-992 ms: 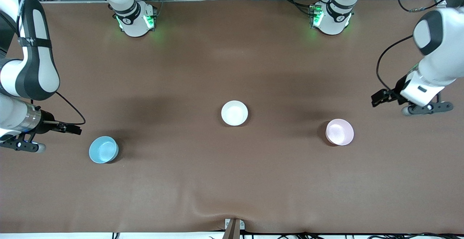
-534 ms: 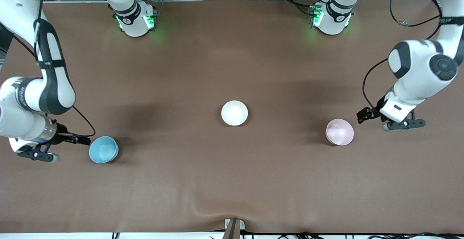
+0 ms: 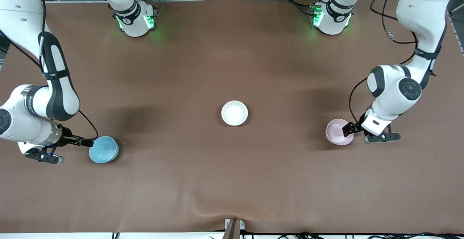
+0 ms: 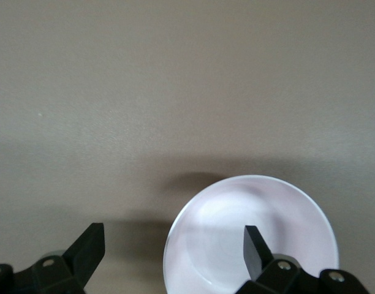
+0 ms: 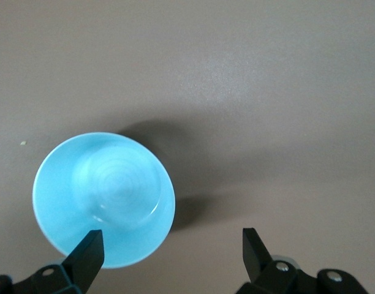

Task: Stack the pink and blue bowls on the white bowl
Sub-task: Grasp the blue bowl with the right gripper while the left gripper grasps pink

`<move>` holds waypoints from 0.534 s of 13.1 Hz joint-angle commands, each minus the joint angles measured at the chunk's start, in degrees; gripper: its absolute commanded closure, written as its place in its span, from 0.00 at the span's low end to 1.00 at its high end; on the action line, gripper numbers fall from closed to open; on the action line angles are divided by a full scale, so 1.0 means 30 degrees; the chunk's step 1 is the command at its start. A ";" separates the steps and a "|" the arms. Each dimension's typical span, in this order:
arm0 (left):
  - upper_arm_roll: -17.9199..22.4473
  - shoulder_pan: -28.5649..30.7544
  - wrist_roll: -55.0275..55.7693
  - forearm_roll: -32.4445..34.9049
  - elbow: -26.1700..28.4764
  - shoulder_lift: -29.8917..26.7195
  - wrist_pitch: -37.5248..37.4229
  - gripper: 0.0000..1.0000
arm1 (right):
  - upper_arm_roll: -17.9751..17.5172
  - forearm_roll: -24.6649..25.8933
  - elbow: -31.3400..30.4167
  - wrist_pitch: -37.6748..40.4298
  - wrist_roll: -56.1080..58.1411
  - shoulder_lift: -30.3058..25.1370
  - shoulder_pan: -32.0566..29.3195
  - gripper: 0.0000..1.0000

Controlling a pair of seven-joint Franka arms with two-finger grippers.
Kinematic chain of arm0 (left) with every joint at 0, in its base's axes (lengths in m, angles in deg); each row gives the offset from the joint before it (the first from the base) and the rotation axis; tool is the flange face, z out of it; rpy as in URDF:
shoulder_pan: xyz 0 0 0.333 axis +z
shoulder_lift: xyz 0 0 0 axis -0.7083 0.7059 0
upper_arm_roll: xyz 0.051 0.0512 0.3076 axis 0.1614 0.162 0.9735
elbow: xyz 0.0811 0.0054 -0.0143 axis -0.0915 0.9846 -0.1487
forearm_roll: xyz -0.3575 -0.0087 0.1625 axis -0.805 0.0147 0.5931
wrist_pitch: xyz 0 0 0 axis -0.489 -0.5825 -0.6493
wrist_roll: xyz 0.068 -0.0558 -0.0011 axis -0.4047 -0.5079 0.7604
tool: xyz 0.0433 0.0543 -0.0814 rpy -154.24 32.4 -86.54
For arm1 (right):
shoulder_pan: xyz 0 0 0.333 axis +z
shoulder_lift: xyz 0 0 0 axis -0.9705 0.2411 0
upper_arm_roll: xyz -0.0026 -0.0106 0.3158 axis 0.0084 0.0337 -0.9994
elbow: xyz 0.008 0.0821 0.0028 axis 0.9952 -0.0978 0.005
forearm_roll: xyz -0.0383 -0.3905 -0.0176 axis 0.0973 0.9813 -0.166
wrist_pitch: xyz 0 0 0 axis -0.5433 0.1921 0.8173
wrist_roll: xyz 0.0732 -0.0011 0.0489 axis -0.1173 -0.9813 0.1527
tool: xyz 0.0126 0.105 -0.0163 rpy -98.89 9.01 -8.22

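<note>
Hovering low at the right arm's end of the table, the right gripper [image 3: 86, 143] is sitting with its fingers spread wide over the rim of the blue bowl [image 3: 103, 149]; in its wrist view one finger [image 5: 89, 253] is lying over the bowl's inside edge while the other is standing clear over bare cloth, so nothing is being squeezed yet. The white bowl [image 3: 234, 113] is resting alone at the table's middle, farther from the front camera than either coloured bowl and well apart from both. Toward the left arm's end, the pink bowl [image 3: 339, 132] is sitting upright, and the left gripper [image 3: 348, 128] is hanging over its rim, likewise parted: one finger [image 4: 255, 250] is showing over the bowl's inside, the other [image 4: 88, 250] over cloth outside the wall.

Judging the risks: each grip is taking only a thin plastic wall, so a shallow or off-centre pinch is likely to tilt the bowl, let it slip, or skid it across the cloth (light bowls slide easily). If both arms are carrying toward the middle at once, they may be crowding each other over the white bowl, and a careless drop could knock it aside.

Room is plentiful: open brown cloth is lying between every bowl and the centre, and none is sitting near a table edge.
</note>
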 commanded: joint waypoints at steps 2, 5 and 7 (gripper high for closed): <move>-0.0001 0.0039 -0.0514 -0.0055 -0.0105 0.0069 0.0085 0.26 | -0.0259 0.0017 -0.0130 -0.1493 -0.0716 0.0878 -0.0187 0.00; -0.0088 -0.0020 -0.1127 -0.0055 0.0101 0.0420 -0.0091 0.95 | -0.0259 0.0017 -0.1300 -0.3483 -0.0953 0.0967 -0.0128 0.00; -0.0294 0.0039 -0.1858 -0.0055 0.0160 0.0538 -0.0236 1.00 | -0.0259 0.0017 -0.1625 -0.4219 -0.0953 0.1026 -0.0128 0.00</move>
